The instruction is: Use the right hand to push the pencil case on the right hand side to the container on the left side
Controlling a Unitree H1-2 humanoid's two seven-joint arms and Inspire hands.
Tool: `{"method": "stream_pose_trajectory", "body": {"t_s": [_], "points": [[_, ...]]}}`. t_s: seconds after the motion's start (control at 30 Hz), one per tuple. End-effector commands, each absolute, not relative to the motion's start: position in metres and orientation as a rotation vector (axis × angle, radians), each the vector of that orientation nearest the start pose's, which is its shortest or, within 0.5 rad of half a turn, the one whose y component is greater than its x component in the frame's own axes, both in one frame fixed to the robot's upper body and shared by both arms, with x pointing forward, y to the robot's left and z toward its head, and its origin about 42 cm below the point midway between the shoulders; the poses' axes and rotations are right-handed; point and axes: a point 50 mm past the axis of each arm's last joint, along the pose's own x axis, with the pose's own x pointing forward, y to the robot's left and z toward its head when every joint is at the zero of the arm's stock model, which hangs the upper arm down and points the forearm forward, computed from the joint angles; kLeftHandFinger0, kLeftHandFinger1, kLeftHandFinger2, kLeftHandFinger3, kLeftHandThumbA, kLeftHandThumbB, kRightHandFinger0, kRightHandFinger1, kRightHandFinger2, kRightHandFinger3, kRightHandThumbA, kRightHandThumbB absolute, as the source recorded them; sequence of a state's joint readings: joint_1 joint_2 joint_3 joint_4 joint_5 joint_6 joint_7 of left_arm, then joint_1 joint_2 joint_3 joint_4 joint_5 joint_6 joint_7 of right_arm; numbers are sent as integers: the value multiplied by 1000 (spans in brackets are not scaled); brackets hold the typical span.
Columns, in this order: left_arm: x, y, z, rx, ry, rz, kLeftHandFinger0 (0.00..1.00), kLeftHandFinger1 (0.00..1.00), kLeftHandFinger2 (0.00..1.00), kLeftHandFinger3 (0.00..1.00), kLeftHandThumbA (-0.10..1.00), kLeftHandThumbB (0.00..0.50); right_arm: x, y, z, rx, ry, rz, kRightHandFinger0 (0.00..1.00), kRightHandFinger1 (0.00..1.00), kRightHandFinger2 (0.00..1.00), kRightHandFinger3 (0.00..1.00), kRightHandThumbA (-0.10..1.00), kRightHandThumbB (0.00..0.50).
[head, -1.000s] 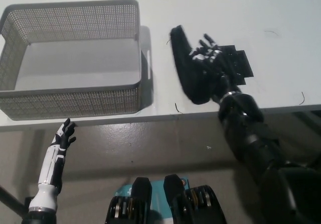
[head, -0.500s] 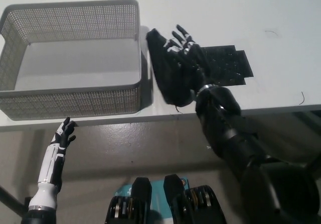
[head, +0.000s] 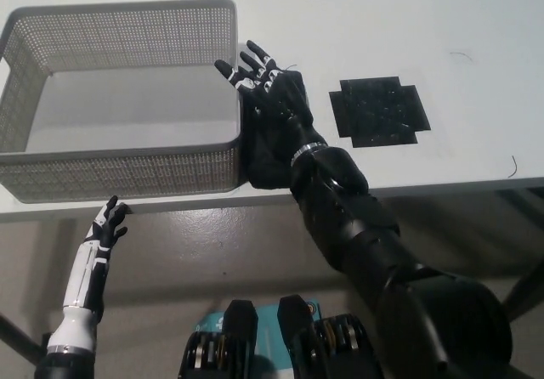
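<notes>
Left hand (head: pixel 106 226) rests low at 7 o'clock, below the table edge, fingers loosely apart, holding nothing. Right hand (head: pixel 270 90) comes up from 5 o'clock, fingers spread flat, palm side laid against the pencil case (head: pixel 262 154), pushing not gripping. Pencil case is dark, long, lying on the white table (head: pixel 476 90), its left side touching the right wall of the mesh basket (head: pixel 119 171); near end sits close to the table edge at 6 o'clock. Not inside the basket. Case looks soft fabric, light, likely slides easy on the smooth top but may bunch or twist; best contact is broad, along its long right side, mid-length. At 2 o'clock of the hand, a black cross-shaped mat (head: pixel 379 111), well apart.
</notes>
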State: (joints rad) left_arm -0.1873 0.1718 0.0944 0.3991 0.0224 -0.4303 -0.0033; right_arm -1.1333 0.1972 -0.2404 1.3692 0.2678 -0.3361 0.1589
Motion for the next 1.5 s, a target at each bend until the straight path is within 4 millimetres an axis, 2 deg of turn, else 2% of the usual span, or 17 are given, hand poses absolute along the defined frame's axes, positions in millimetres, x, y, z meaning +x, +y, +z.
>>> {"method": "stream_pose_trajectory", "body": {"t_s": [0.0, 0.07, 0.3, 0.5, 0.57, 0.7, 0.73, 0.77, 0.87, 0.93, 0.97, 1.03, 1.13, 1.23, 1.27, 1.3, 1.47], "points": [[347, 298, 103, 191, -318, 50, 1000, 1000, 1000, 1000, 1000, 328, 526, 7, 236, 403, -6, 433, 1000, 1000, 1000, 1000, 1000, 277], [348, 298, 104, 192, -321, 54, 1000, 1000, 1000, 1000, 1000, 322, 526, 7, 236, 414, 0, 438, 1000, 1000, 1000, 1000, 1000, 260], [347, 300, 104, 197, -319, 55, 1000, 1000, 1000, 1000, 1000, 328, 531, 1, 245, 424, -46, 432, 1000, 1000, 1000, 1000, 1000, 274], [344, 299, 101, 190, -311, 57, 1000, 1000, 1000, 1000, 1000, 332, 534, -9, 274, 445, -226, 442, 1000, 1000, 1000, 1000, 1000, 275], [343, 298, 99, 189, -307, 57, 1000, 1000, 1000, 1000, 1000, 334, 530, -15, 289, 445, -314, 452, 1000, 1000, 1000, 1000, 1000, 296], [341, 294, 96, 200, -296, 43, 1000, 1000, 1000, 1000, 1000, 327, 505, -34, 330, 488, -485, 486, 1000, 1000, 1000, 1000, 1000, 312], [341, 293, 95, 200, -294, 40, 1000, 1000, 1000, 1000, 1000, 327, 498, -39, 340, 480, -548, 490, 1000, 1000, 1000, 1000, 1000, 277], [341, 292, 95, 204, -294, 35, 1000, 1000, 1000, 1000, 1000, 325, 488, -46, 352, 477, -603, 506, 1000, 1000, 1000, 1000, 1000, 280], [339, 292, 94, 202, -292, 30, 1000, 1000, 1000, 1000, 1000, 308, 464, -62, 369, 459, -684, 493, 1000, 1000, 1000, 1000, 1000, 275], [339, 293, 94, 203, -291, 36, 1000, 1000, 1000, 1000, 1000, 313, 445, -80, 377, 445, -755, 479, 1000, 1000, 1000, 1000, 1000, 241], [339, 294, 94, 205, -291, 35, 1000, 1000, 1000, 1000, 1000, 312, 442, -84, 376, 438, -761, 471, 1000, 1000, 1000, 1000, 1000, 233], [339, 296, 95, 208, -293, 38, 1000, 1000, 1000, 1000, 1000, 303, 423, -110, 373, 395, -811, 418, 1000, 1000, 1000, 1000, 1000, 262], [340, 299, 97, 214, -296, 37, 1000, 1000, 1000, 1000, 1000, 305, 403, -135, 367, 333, -854, 368, 1000, 1000, 1000, 1000, 1000, 251], [340, 300, 97, 218, -295, 31, 1000, 1000, 1000, 1000, 1000, 297, 378, -173, 347, 312, -858, 313, 1000, 1000, 1000, 1000, 1000, 270], [340, 300, 97, 218, -296, 30, 1000, 1000, 1000, 1000, 1000, 296, 377, -175, 346, 310, -856, 311, 1000, 1000, 1000, 1000, 1000, 270], [341, 300, 97, 220, -295, 30, 1000, 1000, 1000, 1000, 1000, 292, 367, -189, 337, 290, -857, 286, 1000, 1000, 1000, 1000, 1000, 247], [342, 297, 96, 216, -292, 24, 1000, 1000, 1000, 1000, 1000, 310, 339, -228, 300, 217, -811, 184, 1000, 1000, 1000, 1000, 1000, 239]]}}
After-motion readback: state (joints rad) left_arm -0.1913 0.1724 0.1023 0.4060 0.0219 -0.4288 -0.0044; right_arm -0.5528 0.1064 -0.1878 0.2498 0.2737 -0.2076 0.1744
